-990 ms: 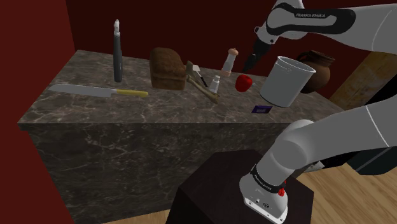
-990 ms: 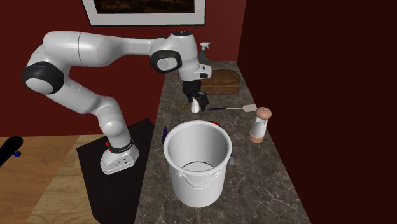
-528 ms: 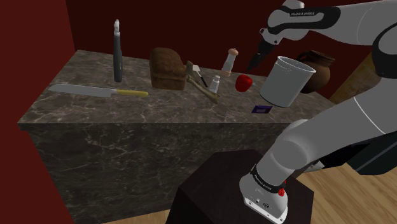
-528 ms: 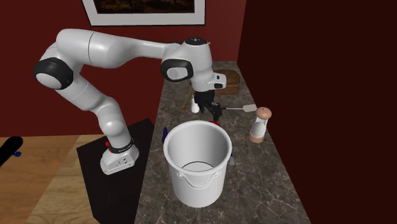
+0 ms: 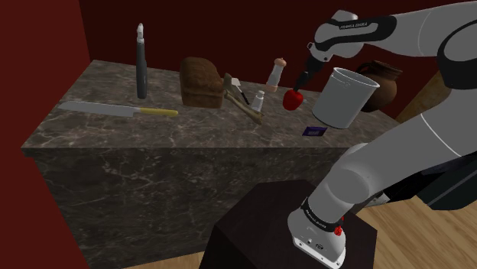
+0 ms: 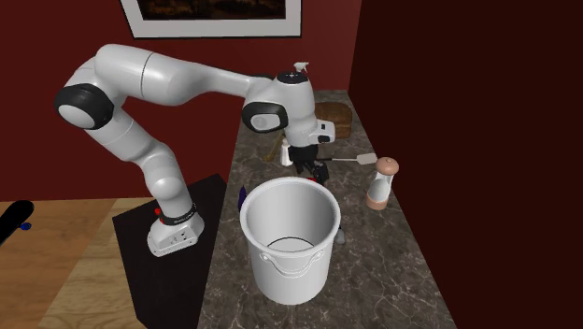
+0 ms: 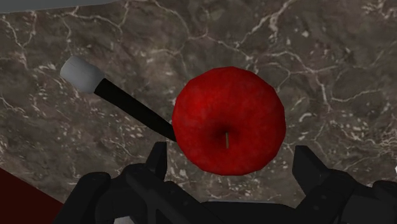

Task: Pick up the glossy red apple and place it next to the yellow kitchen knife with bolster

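Descent of the gripper (image 5: 297, 85) over the last second, swinging in beside the white pot (image 5: 344, 97) and down to just above the red apple (image 5: 293, 100). From the wrist view, open wide: black fingers (image 7: 159, 159) standing apart on either side of the apple (image 7: 229, 121), touching neither flank, holding nothing. No shift in the apple itself, resting on the marble counter (image 5: 191, 134) toward the shoulder view's far right, between a small shaker (image 5: 259, 100) and the pot, with a black-handled utensil (image 7: 124, 103) just beside it. Reads as the end of the approach and the brink of the grasp. Probably calls for a little more lowering to bring the pads level with the widest part, then closing. Leaves the whole carry undone, with the yellow-handled knife (image 5: 118, 109) lying well apart at the shoulder view's near left, past the bread loaf (image 5: 201, 82). Worth lifting clear of the shaker and utensil before heading that way, and minding the pot close on the right.
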`<state>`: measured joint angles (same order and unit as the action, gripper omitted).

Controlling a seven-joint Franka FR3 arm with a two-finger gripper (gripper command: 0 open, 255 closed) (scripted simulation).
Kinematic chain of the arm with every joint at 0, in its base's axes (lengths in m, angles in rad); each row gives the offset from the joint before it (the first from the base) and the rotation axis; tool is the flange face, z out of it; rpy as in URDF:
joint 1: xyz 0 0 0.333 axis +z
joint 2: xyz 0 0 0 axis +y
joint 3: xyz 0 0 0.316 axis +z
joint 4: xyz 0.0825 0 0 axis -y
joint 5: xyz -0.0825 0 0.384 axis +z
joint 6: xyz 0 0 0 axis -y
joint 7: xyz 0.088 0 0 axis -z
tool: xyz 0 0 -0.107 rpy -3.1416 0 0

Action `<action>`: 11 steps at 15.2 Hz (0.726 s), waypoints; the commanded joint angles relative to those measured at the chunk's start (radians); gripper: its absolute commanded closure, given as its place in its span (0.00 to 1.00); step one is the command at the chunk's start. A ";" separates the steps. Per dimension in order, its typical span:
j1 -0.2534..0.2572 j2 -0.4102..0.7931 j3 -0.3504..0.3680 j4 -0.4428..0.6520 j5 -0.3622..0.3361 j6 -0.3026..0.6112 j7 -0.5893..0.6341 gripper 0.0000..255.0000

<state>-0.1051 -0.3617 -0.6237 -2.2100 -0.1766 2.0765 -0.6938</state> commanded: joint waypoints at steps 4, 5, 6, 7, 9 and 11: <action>-0.001 0.001 -0.003 -0.008 0.000 0.010 -0.002 0.00; -0.001 0.001 -0.003 -0.008 0.000 0.010 -0.002 0.00; -0.001 0.001 -0.003 -0.008 0.000 0.010 -0.002 0.00; -0.001 0.001 -0.003 -0.008 0.000 0.010 -0.002 0.00; -0.001 0.001 -0.003 -0.008 0.000 0.010 -0.002 1.00; -0.001 0.001 -0.003 -0.008 0.000 0.010 -0.002 1.00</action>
<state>-0.1057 -0.3604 -0.6264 -2.2180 -0.1768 2.0865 -0.6955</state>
